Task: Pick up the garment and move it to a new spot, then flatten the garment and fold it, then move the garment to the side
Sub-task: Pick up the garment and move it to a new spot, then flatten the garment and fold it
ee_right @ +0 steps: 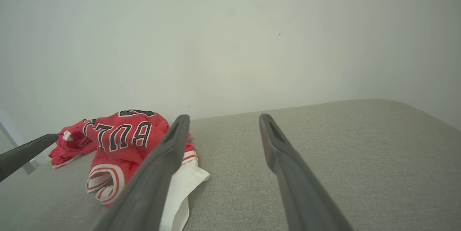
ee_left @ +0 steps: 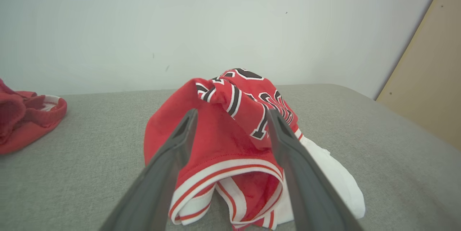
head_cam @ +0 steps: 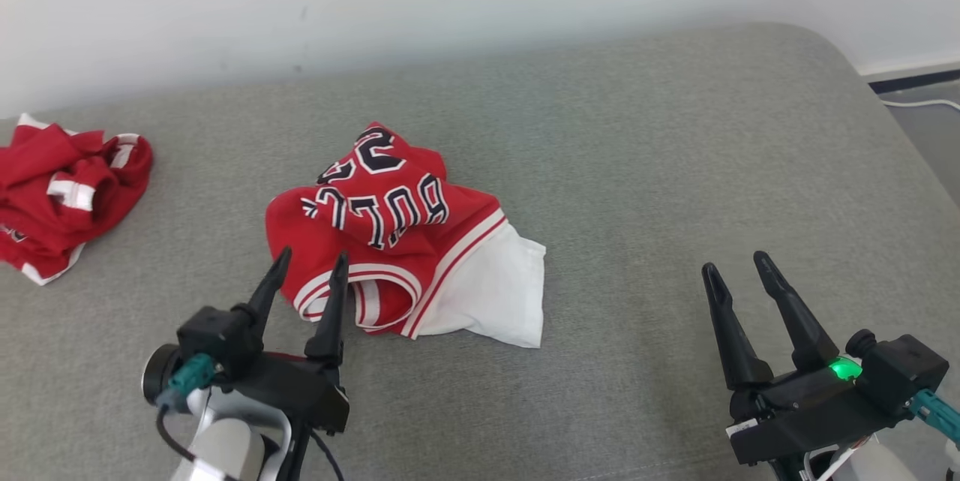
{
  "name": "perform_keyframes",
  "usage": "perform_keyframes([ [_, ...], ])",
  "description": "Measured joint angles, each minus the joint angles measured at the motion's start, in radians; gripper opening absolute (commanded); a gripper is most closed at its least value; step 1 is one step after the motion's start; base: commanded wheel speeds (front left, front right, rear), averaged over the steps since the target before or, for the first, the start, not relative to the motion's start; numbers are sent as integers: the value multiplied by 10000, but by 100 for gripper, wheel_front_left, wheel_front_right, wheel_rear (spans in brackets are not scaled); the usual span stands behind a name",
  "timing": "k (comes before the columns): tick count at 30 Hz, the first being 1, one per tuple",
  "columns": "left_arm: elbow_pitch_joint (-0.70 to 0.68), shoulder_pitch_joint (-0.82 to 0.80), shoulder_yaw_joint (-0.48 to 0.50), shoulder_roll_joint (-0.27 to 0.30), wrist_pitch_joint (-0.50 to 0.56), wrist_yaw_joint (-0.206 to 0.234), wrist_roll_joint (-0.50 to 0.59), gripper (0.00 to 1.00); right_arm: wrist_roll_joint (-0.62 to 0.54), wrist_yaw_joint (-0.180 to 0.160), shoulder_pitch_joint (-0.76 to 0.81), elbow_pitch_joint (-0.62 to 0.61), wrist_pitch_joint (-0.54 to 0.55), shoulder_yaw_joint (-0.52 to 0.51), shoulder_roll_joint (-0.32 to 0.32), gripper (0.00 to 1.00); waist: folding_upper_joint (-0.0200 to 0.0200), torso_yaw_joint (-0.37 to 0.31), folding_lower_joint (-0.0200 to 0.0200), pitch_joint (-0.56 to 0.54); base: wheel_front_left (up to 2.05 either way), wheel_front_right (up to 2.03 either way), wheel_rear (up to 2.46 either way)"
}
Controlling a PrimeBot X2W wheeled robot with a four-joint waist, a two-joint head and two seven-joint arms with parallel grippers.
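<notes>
We look over a broad grey woven cushion with a rounded far corner. At its middle lies the crumpled garment, red knit with striped white trim and a white panel. A smaller red bundle sits far left. Our left claw is spread at its striped hem; our right claw is spread too, well apart.
</notes>
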Motion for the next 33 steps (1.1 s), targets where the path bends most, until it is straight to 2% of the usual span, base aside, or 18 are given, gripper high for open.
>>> perform_keyframes([
  [8, -729, 485, 4, 360, -4, 508, 788, 100, -17, 0, 164, 56, 2, -48, 54, 100, 0, 398, 0, 36, 0, 0, 0],
  [15, -1369, 1102, 732, 571, -4, 1020, 830, 100, -215, -61, 101, 138, 0, -295, 132, 100, 1, 559, 0, 55, 0, 0, 0],
  [20, -1785, 1528, 1016, 593, -6, 1108, 830, 100, -284, -276, 173, 40, 2, -696, 123, 100, 2, 556, 0, -9, 0, 0, 0],
  [25, -2127, 1919, 1275, 642, -6, 1197, 832, 100, -290, -355, 355, -15, 0, -980, 31, 100, 1, 506, 0, -61, 0, 0, 0],
  [33, -2604, 2122, 1363, 575, -6, 1229, 895, 100, -284, -322, 402, -13, 2, -821, 205, 100, 1, 461, 0, -51, 0, 0, 0],
])
